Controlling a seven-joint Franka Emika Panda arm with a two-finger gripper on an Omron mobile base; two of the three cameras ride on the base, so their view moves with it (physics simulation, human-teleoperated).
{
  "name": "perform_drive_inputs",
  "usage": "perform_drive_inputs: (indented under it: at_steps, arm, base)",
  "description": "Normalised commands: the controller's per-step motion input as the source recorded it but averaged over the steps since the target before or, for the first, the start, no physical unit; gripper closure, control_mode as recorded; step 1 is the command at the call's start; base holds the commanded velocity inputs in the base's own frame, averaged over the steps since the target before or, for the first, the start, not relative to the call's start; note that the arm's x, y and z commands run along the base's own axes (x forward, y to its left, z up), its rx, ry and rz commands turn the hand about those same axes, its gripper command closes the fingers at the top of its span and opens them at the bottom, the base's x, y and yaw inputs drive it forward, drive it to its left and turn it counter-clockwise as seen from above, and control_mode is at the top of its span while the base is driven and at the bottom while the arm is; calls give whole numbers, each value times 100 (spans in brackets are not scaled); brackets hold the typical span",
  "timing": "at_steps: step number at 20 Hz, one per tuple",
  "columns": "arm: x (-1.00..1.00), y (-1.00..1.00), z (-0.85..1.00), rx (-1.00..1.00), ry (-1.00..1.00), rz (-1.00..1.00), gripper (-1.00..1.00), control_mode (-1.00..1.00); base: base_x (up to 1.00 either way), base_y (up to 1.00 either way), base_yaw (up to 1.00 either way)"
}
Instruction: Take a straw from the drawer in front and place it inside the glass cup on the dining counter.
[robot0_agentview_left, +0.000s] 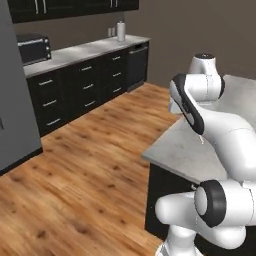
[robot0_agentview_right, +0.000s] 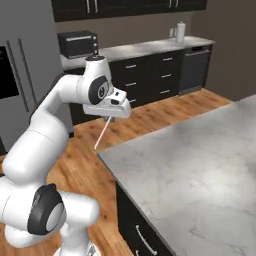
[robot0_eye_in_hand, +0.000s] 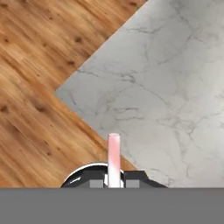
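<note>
1. Pink-white and very thin, the straw (robot0_agentview_right: 101, 133) hangs slanted from the hand (robot0_agentview_right: 111, 118), its lower end over the wooden floor (robot0_agentview_right: 75, 160) just off the near corner of the dining counter (robot0_agentview_right: 200, 165).
2. From the hand's own camera the straw (robot0_eye_in_hand: 113, 159) rises between the two dark fingertips, which are pressed against it on both sides, so the hand (robot0_eye_in_hand: 114, 180) is closed and gripping the straw.
3. That same camera looks down on the tabletop corner (robot0_eye_in_hand: 166, 87): white marble with grey veins, with floorboards (robot0_eye_in_hand: 39, 87) beside it. The straw's tip sits right at the marble's edge.
4. In the left base camera the straw shows as a short pale sliver (robot0_agentview_left: 201, 138) below the arm, above the dining counter (robot0_agentview_left: 175, 150).
5. Beyond the counter, across the floor, a run of black cabinets (robot0_agentview_right: 145, 80) with drawers carries a narrower marble worktop (robot0_agentview_right: 135, 48).
6. On that worktop stand a dark toaster oven (robot0_agentview_right: 77, 44) and a pale cylindrical container (robot0_agentview_right: 180, 32).
7. A grey refrigerator (robot0_agentview_right: 25, 75) stands at the cabinets' end, farthest from the container.
</note>
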Motion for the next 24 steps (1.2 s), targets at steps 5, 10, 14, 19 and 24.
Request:
perform_drive_inputs:
  at_steps: [5, 10, 14, 19, 24]
  arm:
    - [0, 0, 0, 0, 0, 0, 100, 100]
    - [0, 0, 0, 0, 0, 0, 100, 100]
    - [0, 0, 0, 0, 0, 0, 100, 100]
    - [0, 0, 0, 0, 0, 0, 100, 100]
    - [0, 0, 0, 0, 0, 0, 100, 100]
  base:
    - [43, 44, 55]
    - [59, 49, 49]
    - [83, 34, 41]
    - [100, 12, 28]
    - [100, 5, 9]
